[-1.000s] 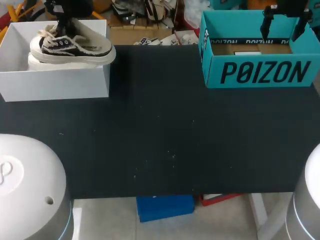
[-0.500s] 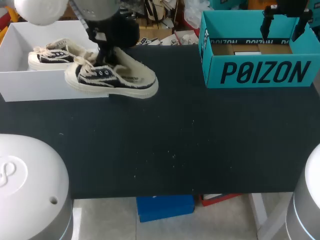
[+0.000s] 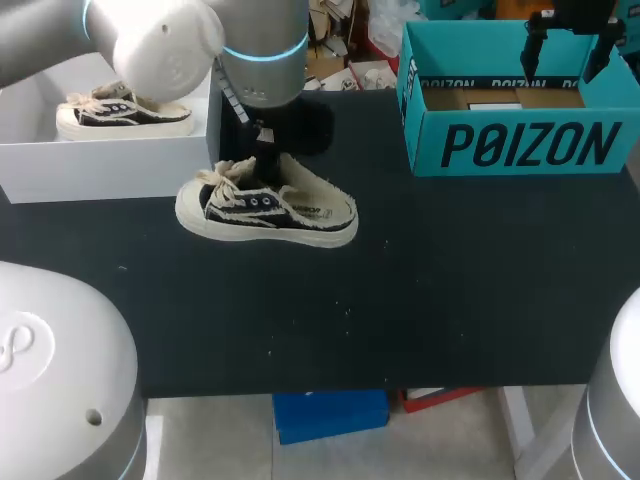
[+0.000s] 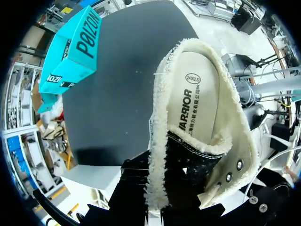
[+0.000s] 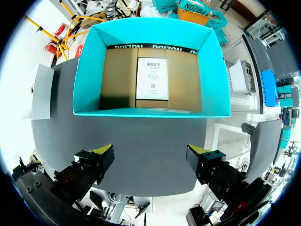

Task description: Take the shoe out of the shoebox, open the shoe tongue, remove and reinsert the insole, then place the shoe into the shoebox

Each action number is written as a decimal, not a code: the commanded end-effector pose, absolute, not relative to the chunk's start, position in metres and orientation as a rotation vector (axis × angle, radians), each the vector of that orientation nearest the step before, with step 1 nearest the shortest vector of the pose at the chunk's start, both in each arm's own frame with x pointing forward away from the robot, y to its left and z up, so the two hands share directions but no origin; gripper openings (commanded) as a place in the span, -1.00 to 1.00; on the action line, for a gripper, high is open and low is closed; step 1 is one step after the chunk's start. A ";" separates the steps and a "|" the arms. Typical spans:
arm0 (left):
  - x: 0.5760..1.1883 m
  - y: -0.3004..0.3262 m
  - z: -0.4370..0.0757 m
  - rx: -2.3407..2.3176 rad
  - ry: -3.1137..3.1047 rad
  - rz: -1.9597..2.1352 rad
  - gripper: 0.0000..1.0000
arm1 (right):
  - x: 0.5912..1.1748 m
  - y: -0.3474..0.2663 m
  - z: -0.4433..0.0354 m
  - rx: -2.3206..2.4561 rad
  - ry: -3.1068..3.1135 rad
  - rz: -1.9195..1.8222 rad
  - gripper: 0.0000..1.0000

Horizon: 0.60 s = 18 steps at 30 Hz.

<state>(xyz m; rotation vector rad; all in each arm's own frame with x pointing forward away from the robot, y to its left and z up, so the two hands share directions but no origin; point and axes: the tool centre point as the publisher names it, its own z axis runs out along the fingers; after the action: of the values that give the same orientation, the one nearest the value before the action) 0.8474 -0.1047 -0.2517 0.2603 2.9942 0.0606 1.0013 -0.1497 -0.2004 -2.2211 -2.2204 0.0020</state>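
**Sneaker out of its box, L arm gripping the collar**

Left-centre of the head frame: the shoe [image 3: 268,212], a low black-and-cream sneaker, hangs from the left gripper, clear of the table [image 3: 420,300]. It is just beside the white shoebox [image 3: 110,165], upper left. The left gripper [image 4: 157,207] pinches its fleecy collar wall, fingers nearly closed, tips hidden. The right gripper [image 5: 150,151] is spread wide and empty over the teal box [image 3: 520,145], upper right.

Likely handling: light; canvas upper soft, collar prob. buckles under a pinch; rubber sole stiff, so a steadier hold is at the sole sides or heel. Insole [image 4: 197,99] prob. thin and floppy; lift at heel edge.

Count: 2 shoes (second shoe [image 3: 120,112] inside the white shoebox), 2 boxes, 1 insole showing, 2 grippers.
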 end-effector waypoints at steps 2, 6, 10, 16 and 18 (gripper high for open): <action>0.861 -0.122 -0.289 0.230 3.019 0.074 -1.00 | 1.001 -0.150 -0.200 -2.221 -2.220 0.002 1.00; 0.859 -0.129 -0.312 0.209 3.024 0.048 -1.00 | 1.001 -0.150 -0.200 -2.221 -2.220 0.002 1.00; 0.857 -0.134 -0.337 0.165 3.043 0.037 -1.00 | 1.001 -0.150 -0.200 -2.221 -2.220 0.002 1.00; 0.856 -0.137 -0.359 0.138 3.049 0.042 -1.00 | 1.001 -0.150 -0.200 -2.221 -2.220 0.002 1.00; 0.859 -0.137 -0.367 0.128 3.050 0.043 -1.00 | 1.001 -0.150 -0.200 -2.221 -2.220 0.002 1.00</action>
<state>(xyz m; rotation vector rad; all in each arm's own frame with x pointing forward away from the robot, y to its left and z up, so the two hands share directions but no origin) 0.8536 -0.1323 -0.3524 0.1307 3.0469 0.0401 1.0013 -0.1498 -0.2004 -2.2212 -2.2203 0.0020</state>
